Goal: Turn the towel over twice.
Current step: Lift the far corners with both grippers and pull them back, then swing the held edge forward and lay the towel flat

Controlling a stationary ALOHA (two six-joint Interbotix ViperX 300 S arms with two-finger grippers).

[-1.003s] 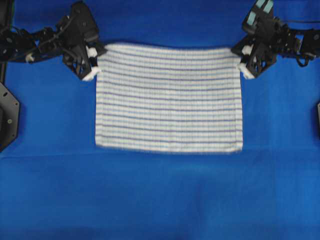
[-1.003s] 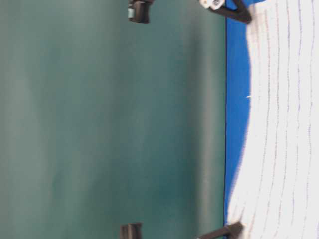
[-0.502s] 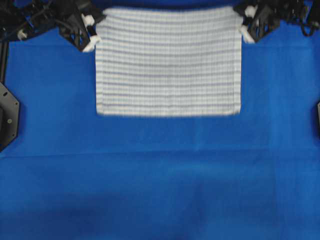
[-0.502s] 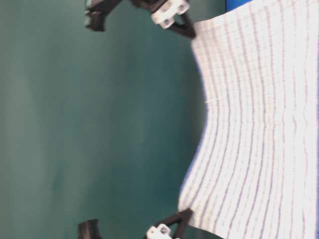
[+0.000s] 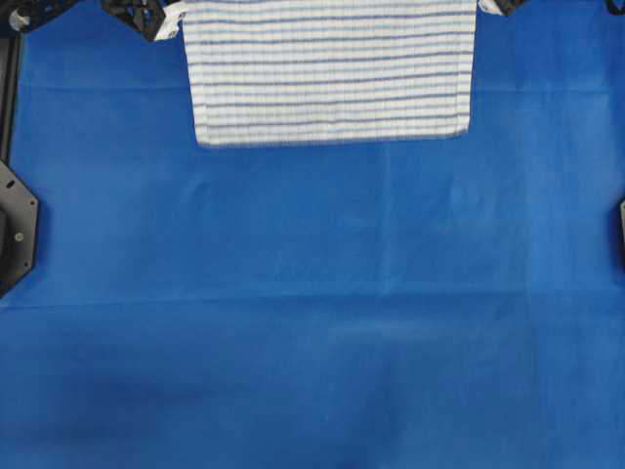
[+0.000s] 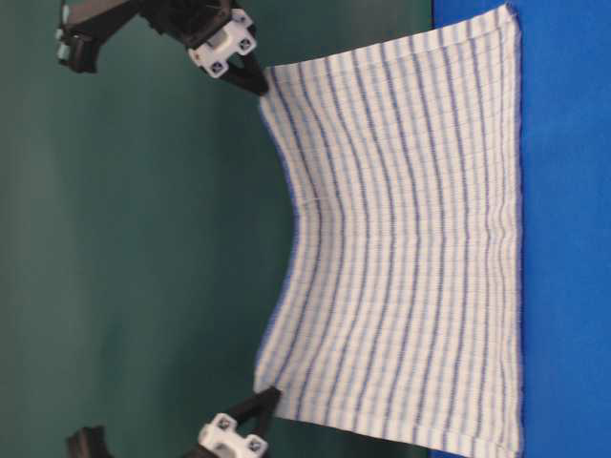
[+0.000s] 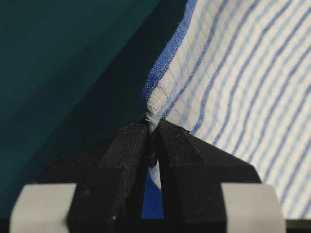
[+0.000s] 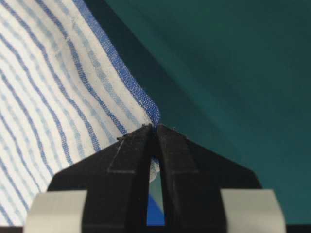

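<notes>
We have the towel (image 5: 330, 70) lifted by its two far corners and hanging above the far side of the blue-covered counter (image 5: 312, 322). In the table-level view its upper hem sags between the two grips, while its lower hem appears to reach the counter; whether it actually rests there we cannot tell. Our left tool (image 7: 151, 127) is pressed together on one corner, pinching the blue hem tightly. Our right tool (image 8: 154, 128) pinches the other corner likewise, with cloth showing through the narrow slit between its fingers. As we judge it, we are in the middle of a flip: the cloth is raised but not laid down again. We cannot say from these views which of the two turns this is, so at least the lay-down remains.
</notes>
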